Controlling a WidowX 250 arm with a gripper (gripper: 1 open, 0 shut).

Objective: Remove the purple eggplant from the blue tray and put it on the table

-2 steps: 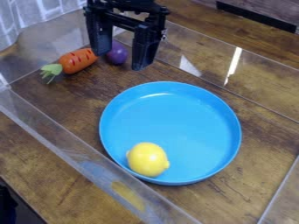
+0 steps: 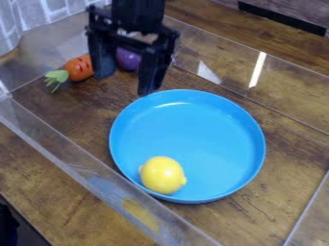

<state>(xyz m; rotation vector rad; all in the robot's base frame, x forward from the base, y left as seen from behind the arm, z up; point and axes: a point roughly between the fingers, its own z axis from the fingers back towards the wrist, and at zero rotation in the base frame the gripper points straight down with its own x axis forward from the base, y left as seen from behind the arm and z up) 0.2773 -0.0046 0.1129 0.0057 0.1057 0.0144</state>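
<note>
The purple eggplant lies on the table at the back left, outside the blue tray. My gripper points down over it and is open. Its two black fingers stand to either side of the eggplant, and nothing is gripped. The blue tray fills the middle of the view and holds only a yellow lemon near its front rim.
An orange carrot with a green top lies left of the eggplant, partly hidden behind the left finger. A clear plastic wall runs along the left and front of the work area.
The gripper has shifted a little left and lower in the picture, so its left finger now covers part of the carrot. The eggplant, tray and lemon have stayed put.
</note>
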